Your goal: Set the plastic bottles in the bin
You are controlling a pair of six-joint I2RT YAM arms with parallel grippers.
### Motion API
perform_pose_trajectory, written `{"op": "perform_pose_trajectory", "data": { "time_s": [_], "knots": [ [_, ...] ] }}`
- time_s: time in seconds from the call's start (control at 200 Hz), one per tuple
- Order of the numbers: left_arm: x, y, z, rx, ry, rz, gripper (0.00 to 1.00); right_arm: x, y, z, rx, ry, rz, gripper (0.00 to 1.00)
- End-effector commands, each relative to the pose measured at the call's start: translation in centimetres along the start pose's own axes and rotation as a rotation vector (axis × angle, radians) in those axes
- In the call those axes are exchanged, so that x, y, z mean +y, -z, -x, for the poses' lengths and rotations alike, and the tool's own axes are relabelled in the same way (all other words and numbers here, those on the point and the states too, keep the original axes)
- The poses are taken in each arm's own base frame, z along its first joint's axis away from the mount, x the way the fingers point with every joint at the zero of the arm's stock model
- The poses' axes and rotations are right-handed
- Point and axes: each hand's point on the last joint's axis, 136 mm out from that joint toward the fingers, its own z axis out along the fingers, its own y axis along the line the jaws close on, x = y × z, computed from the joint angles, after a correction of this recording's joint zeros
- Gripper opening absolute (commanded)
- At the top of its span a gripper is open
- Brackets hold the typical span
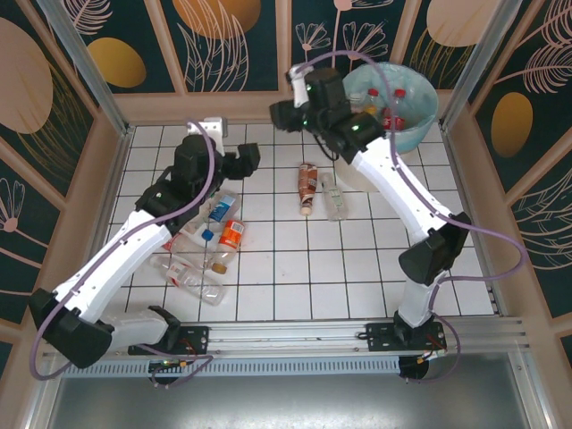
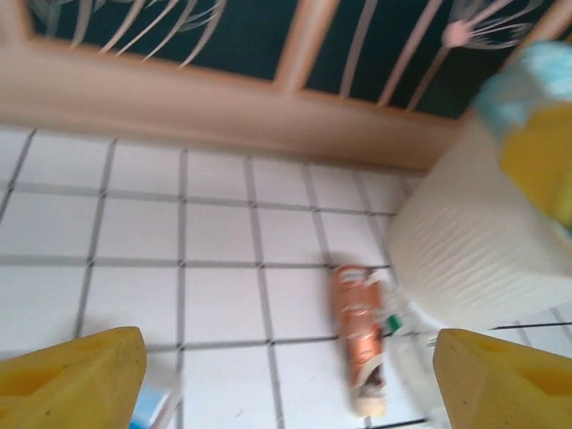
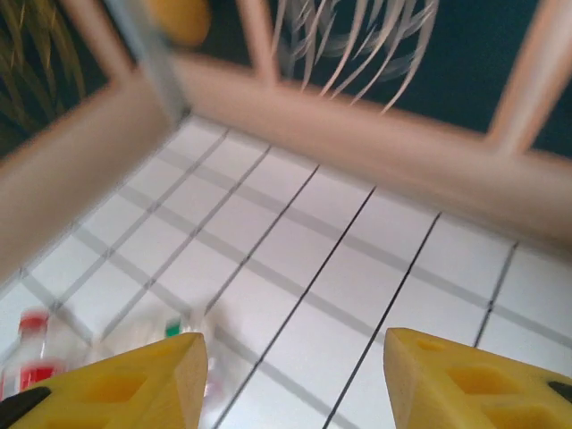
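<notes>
Several plastic bottles lie on the white tiled floor. A brown-label one (image 1: 307,183) and a clear one (image 1: 333,198) lie in the middle, and a blue-label one (image 1: 222,210) and an orange-label one (image 1: 231,236) at the left. The white bin (image 1: 427,105) with its blue-green bag stands at the back right, with bottles inside. My left gripper (image 1: 245,160) hangs open and empty left of the brown-label bottle (image 2: 359,335), its yellow fingers (image 2: 85,380) wide apart, the bin (image 2: 465,250) to its right. My right gripper (image 1: 283,112) is raised left of the bin, open, with nothing between its fingers (image 3: 474,380).
More clear bottles (image 1: 192,277) lie at the front left near the left arm. A red-cap bottle (image 3: 31,357) and a green-cap one (image 3: 174,331) show blurred under the right gripper. Wooden walls close in the back and sides.
</notes>
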Motion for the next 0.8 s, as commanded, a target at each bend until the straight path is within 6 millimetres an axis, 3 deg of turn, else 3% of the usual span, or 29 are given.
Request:
{"op": "perform_pose_trajectory", "data": {
  "time_s": [0.0, 0.125, 0.175, 0.365, 0.55, 0.691, 0.796],
  "knots": [
    [4.5, 1.2, -1.8, 0.025, 0.134, 0.099, 0.83, 5.4, -0.8, -2.8, -0.003, 0.122, 0.226, 0.55],
    [9.5, 1.8, -2.1, 0.021, 0.17, 0.205, 0.83, 9.7, -2.0, -5.8, 0.029, 0.111, 0.364, 0.55],
    [11.5, 2.3, -1.1, -0.016, 0.187, 0.247, 0.83, 10.6, -3.1, -6.9, 0.062, 0.084, 0.377, 0.55],
    [21.6, 2.9, -1.2, -0.095, 0.401, 0.365, 0.8, 14.0, -6.8, -9.9, 0.188, -0.028, 0.44, 0.53],
    [28.4, 2.6, -5.4, -0.039, 0.625, 0.444, 0.81, 16.8, -7.2, -10.9, 0.218, -0.031, 0.51, 0.52],
    [31.6, 2.3, -10.2, 0.036, 0.83, 0.43, 0.77, 17.2, -6.2, -11.1, 0.207, -0.034, 0.534, 0.52],
    [32.7, 2.3, -11.6, 0.067, 0.851, 0.46, 0.74, 17.0, -5.2, -11.7, 0.197, -0.033, 0.54, 0.52]
  ]
}}
